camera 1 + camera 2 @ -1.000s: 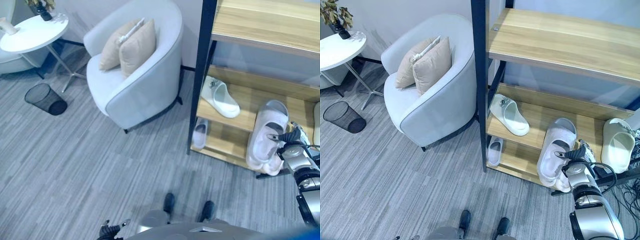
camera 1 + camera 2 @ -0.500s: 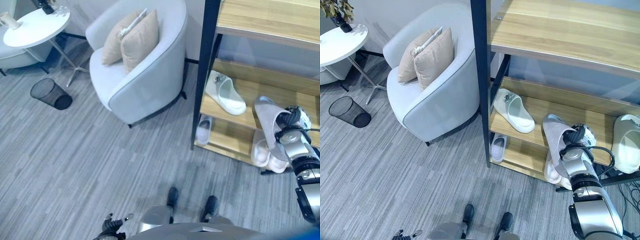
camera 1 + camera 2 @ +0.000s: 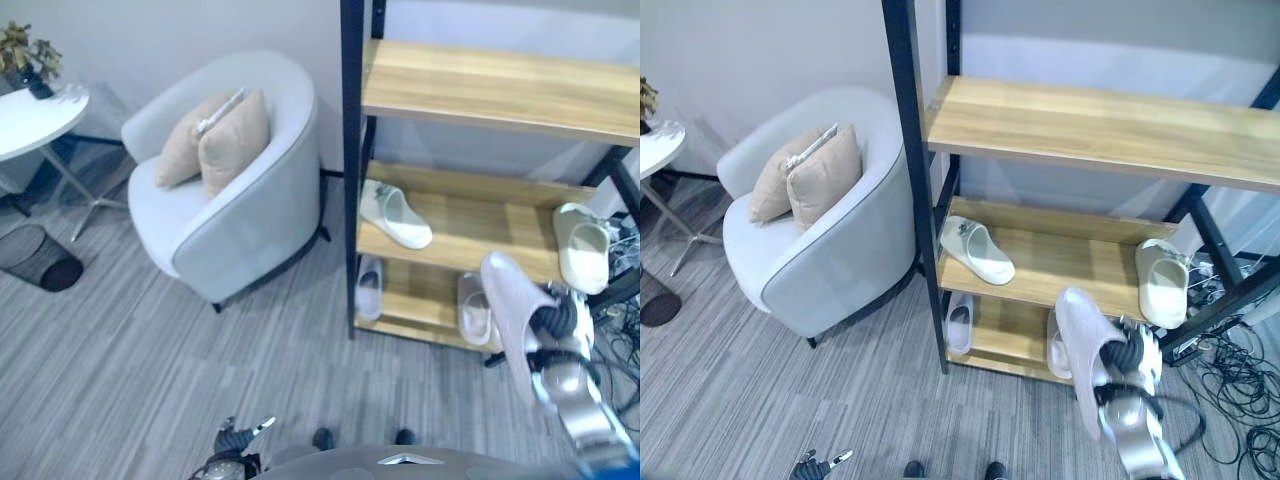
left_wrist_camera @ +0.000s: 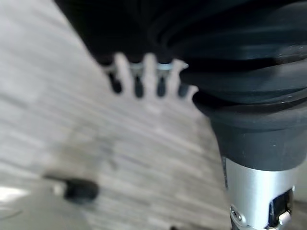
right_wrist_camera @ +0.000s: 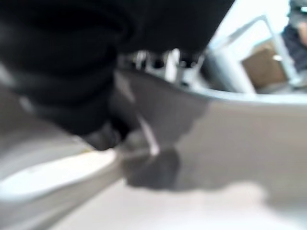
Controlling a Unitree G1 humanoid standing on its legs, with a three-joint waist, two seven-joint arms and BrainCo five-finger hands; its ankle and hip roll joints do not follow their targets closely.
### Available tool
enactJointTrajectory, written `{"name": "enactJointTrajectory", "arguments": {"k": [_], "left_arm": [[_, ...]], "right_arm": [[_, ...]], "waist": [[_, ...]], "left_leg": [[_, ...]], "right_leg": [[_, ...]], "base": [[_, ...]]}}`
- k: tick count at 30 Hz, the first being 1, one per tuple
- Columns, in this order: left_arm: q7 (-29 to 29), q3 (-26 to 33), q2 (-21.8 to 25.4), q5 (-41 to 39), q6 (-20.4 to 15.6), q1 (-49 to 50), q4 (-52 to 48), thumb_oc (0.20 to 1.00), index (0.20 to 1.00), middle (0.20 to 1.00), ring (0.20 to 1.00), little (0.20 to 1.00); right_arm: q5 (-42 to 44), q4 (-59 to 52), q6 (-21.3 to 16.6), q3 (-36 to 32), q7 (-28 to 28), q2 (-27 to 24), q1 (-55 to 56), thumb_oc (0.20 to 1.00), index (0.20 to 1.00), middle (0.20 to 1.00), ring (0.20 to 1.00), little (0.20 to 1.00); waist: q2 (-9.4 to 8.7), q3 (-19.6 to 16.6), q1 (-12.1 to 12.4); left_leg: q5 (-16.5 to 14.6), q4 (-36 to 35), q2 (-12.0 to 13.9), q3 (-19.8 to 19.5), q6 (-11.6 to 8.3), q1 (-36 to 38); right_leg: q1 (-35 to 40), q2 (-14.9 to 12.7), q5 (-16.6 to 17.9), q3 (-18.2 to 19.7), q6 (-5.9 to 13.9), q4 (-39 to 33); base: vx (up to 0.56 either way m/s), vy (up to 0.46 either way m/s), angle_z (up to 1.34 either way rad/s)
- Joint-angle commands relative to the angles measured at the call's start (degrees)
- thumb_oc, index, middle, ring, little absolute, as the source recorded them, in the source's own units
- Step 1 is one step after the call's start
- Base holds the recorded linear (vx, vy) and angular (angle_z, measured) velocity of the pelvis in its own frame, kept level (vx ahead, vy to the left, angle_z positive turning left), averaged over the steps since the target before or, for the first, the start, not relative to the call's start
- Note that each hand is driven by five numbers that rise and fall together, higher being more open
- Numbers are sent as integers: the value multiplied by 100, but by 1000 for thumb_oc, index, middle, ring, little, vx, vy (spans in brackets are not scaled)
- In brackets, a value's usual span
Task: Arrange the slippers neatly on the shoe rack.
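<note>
The shoe rack (image 3: 470, 90) has a black frame and wooden shelves. On its middle shelf lie a white slipper (image 3: 397, 213) at the left and a pale slipper (image 3: 580, 245) at the right. Three more slippers (image 3: 369, 287) (image 3: 474, 307) lie on the bottom shelf. My right hand (image 3: 560, 320) is shut on a light grey slipper (image 3: 508, 310) and holds it tilted in the air before the rack's lower right, with its fingers (image 5: 163, 60) curled over the slipper's edge. My left hand (image 3: 232, 440) hangs low over the floor, its fingers (image 4: 136, 72) straight.
A light grey armchair (image 3: 250, 220) with two beige cushions (image 3: 215, 140) stands left of the rack. Farther left are a round white table (image 3: 35, 115) and a black wire bin (image 3: 35, 260). Loose cables (image 3: 1240, 400) lie on the floor right of the rack.
My right hand has lifted the grey slipper off the middle shelf and turned it on edge. The camera has also moved, showing more of the rack.
</note>
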Motion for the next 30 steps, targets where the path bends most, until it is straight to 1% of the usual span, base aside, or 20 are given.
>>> {"name": "enactJointTrajectory", "arguments": {"k": [1, 4, 5, 6, 7, 9, 11, 12, 14, 15, 16, 18, 20, 21, 22, 24, 25, 26, 27, 30], "left_arm": [[124, 77, 31, -256, -254, -188, 201, 1000, 1000, 1000, 1000, 1000], [168, -138, -73, -218, -311, 30, -138, 1000, 1000, 1000, 1000, 1000], [149, 154, 134, -193, -386, -149, 128, 1000, 1000, 1000, 1000, 1000], [146, 159, 138, -193, -389, -156, 134, 1000, 1000, 1000, 1000, 1000], [166, 293, 265, -198, -453, -336, 199, 1000, 1000, 1000, 1000, 1000], [161, 308, 413, -271, -557, -623, 185, 1000, 1000, 1000, 1000, 1000], [185, 199, 568, -360, -665, -1004, 117, 1000, 1000, 1000, 1000, 1000], [245, 144, 640, -389, -720, -1179, 56, 1000, 1000, 1000, 1000, 1000], [404, 106, 757, -520, -832, -1407, -50, 1000, 1000, 1000, 1000, 1000], [552, 89, 851, -645, -922, -1592, -220, 1000, 1000, 1000, 1000, 1000], [628, 104, 883, -723, -946, -1702, -289, 1000, 1000, 1000, 1000, 1000], [825, 87, 1060, -991, -1030, -2107, -585, 1000, 1000, 1000, 1000, 1000], [952, 93, 1179, -1218, -1079, -2374, -870, 1000, 1000, 1000, 1000, 1000], [1011, 117, 1213, -1357, -1092, -2507, -1023, 1000, 1000, 1000, 1000, 1000], [1080, 83, 1233, -1592, -1084, -2806, -1120, 1000, 1000, 1000, 1000, 1000], [1083, 52, 1260, -1734, -1062, -3101, -1114, 1000, 1000, 1000, 1000, 1000], [1154, -77, 1326, -1850, -1053, -3509, -1144, 1000, 1000, 1000, 1000, 1000], [1156, -73, 1326, -1850, -1052, -3523, -1141, 1000, 1000, 1000, 1000, 1000], [1179, -153, 1375, -1998, -1062, -3728, -1247, 1000, 1000, 1000, 1000, 1000], [1182, -294, 1484, -2172, -1026, -4056, -1298, 1000, 1000, 1000, 1000, 1000]], "right_arm": [[52, 174, -513, 38, 206, -189, -516, 200, 200, 200, 200, 200], [325, 716, -679, 93, 59, -17, -502, 200, 200, 200, 200, 200], [502, 763, -795, 203, 114, 157, -500, 200, 200, 200, 200, 200], [502, 763, -796, 204, 115, 161, -506, 200, 200, 200, 200, 200], [565, 826, -875, 315, 133, 184, -582, 200, 200, 200, 200, 200], [603, 886, -932, 452, 117, 185, -792, 200, 200, 200, 200, 200], [667, 925, -982, 565, 82, 102, -1234, 200, 200, 200, 200, 200], [712, 944, -1016, 636, 69, 61, -1481, 200, 200, 200, 200, 200], [775, 1003, -1071, 758, 37, -81, -1827, 200, 200, 200, 200, 200], [834, 1001, -1108, 842, 20, -215, -2024, 200, 200, 200, 200, 200], [866, 999, -1124, 874, 6, -269, -2111, 200, 200, 200, 200, 200], [1017, 922, -1144, 996, 12, -434, -2411, 200, 200, 200, 200, 200], [1095, 809, -1160, 1048, 27, -553, -2616, 200, 200, 200, 200, 200], [1141, 767, -1158, 1071, 29, -624, -2727, 200, 200, 200, 200, 200], [1212, 717, -1155, 1160, 43, -731, -2995, 200, 200, 200, 200, 200], [1336, 711, -1164, 1215, 59, -848, -3325, 200, 200, 200, 200, 200], [1383, 712, -1162, 1305, 34, -1081, -3806, 200, 200, 200, 200, 200], [1387, 722, -1164, 1308, 34, -1084, -3825, 200, 200, 200, 200, 200], [1496, 738, -1165, 1376, 14, -1244, -4174, 200, 200, 200, 200, 200], [1746, 846, -1157, 1397, -19, -1542, -4831, 200, 200, 200, 200, 200]], "waist": [[-97, -24, 195], [-128, 55, 273], [-242, 251, 273], [-246, 260, 273], [-296, 464, 281], [-321, 836, 264], [-299, 1247, 195], [-269, 1352, 175], [-219, 1372, 127], [-189, 1333, 126], [-188, 1313, 120], [-182, 1478, 122], [-170, 1617, 126], [-147, 1669, 118], [-114, 1798, 109], [-75, 1864, 104], [-15, 1987, 94], [-15, 1964, 92], [27, 2044, 94], [88, 2106, 76]], "left_leg": [[-636, 72, 31, -26, -96, 145], [-685, 306, 30, -9, -74, 171], [-858, 695, 41, 40, -116, 144], [-868, 715, 40, 41, -115, 138], [-941, 1048, 42, 49, -130, -31], [-1015, 1516, 25, 28, -145, -434], [-1069, 2174, 62, 12, -134, -1253], [-1089, 2458, 69, 4, -115, -1668], [-1141, 2911, 82, -17, -63, -2334], [-1187, 3219, 81, -21, -10, -2797], [-1219, 3415, 91, -18, 0, -3037], [-1342, 4023, 161, -48, 34, -3698], [-1432, 4477, 176, -86, 55, -4216], [-1496, 4740, 174, -111, 61, -4539], [-1753, 5261, 163, -181, 53, -5000], [-1872, 5718, 173, -170, 61, -5587], [-1975, 6292, 126, -192, 37, -6375], [-1989, 6332, 125, -191, 38, -6434], [-2050, 6662, 105, -203, 40, -6906], [-2228, 7330, 90, -220, 105, -7827]], "right_leg": [[425, -259, -904, 312, 346, 543], [521, -267, -916, 352, 311, 589], [587, -288, -1016, 419, 294, 728], [587, -290, -1020, 421, 294, 736], [513, -317, -1051, 446, 279, 911], [177, -369, -1063, 491, 247, 1266], [-700, -448, -1061, 592, 202, 1954], [-1165, -461, -1063, 638, 178, 2285], [-1910, -484, -1098, 739, 128, 2882], [-2387, -521, -1223, 795, 87, 3236], [-2619, -547, -1281, 796, 64, 3423], [-3299, -612, -1508, 849, -3, 4110], [-3784, -664, -1648, 867, -58, 4561], [-4123, -684, -1753, 900, -84, 4843], [-4586, -697, -1982, 977, -84, 5348], [-5185, -730, -2128, 1038, -100, 5788], [-5947, -802, -2271, 1137, -144, 6368], [-6007, -805, -2287, 1144, -144, 6408], [-6456, -840, -2366, 1229, -171, 6732], [-7364, -906, -2524, 1357, -179, 7465]], "base": [[85, -13, -13], [6, -23, -16], [-24, -57, -18], [-122, -76, -9], [-196, -37, -5], [-361, -21, -3], [-486, 44, -2], [-429, 83, -4], [-305, 116, -10], [-211, 124, -6], [-203, 116, 4], [-184, 98, 12], [-167, 71, 7], [-128, 72, -10], [-119, 85, -14], [-131, 78, 2], [-118, 62, 3], [-132, 80, 2], [-51, 49, 1], [-37, 76, 4]]}}
